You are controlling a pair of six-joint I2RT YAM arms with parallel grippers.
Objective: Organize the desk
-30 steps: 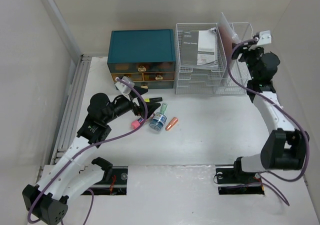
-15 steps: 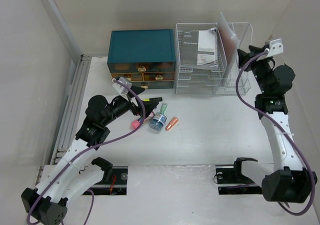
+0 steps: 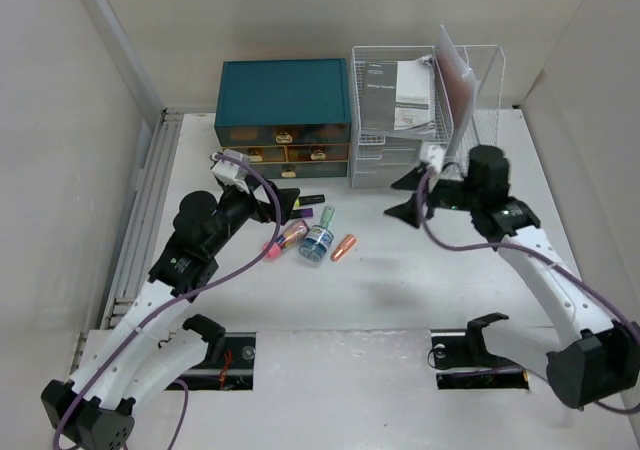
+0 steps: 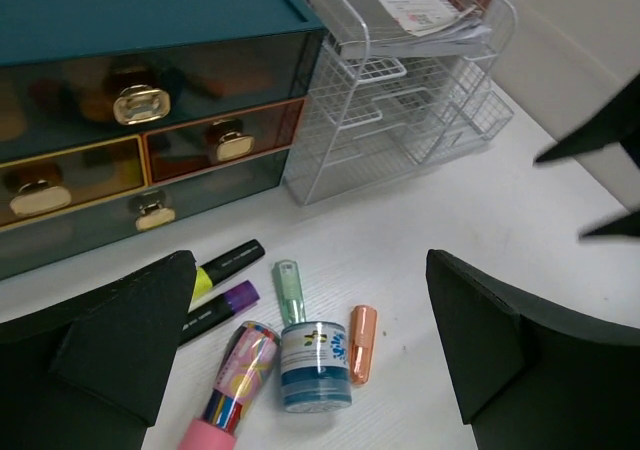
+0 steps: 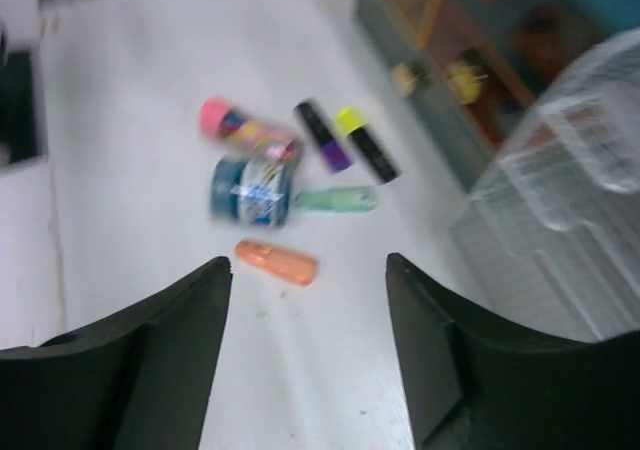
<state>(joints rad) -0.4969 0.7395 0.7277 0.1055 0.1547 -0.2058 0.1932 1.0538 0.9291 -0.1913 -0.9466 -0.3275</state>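
Both arms over the white surface (image 3: 430, 280); nothing gripped by either.

Left claw (image 3: 283, 202): fingers spread wide, empty; it hangs high in front of the teal drawer chest (image 3: 283, 90), above the left end of the loose clutter.

Right claw (image 3: 392, 199): also spread, empty; it sits in front of the wire tray rack (image 3: 400, 160), to the right of the clutter and apart from it, pointing towards it.

We log the clutter from the left wrist view. Two black markers lie side by side just in front of the chest, one with a yellow cap (image 4: 225, 265), one with a purple cap (image 4: 215, 310). A pink-ended patterned tube (image 4: 232, 380) lies against the left side of a small blue-labelled jar (image 4: 315, 365). A pale green tube (image 4: 288, 278) lies with one end at the jar's far side. A copper-orange tube (image 4: 362, 342) lies just right of the jar; whether it touches, we cannot tell.

Chest drawers all look closed, gold knobs showing; the rack's top tray carries printed papers (image 3: 398, 95); a reddish folder (image 3: 455, 80) stands upright at the rack's right end; right wrist view is blurred.
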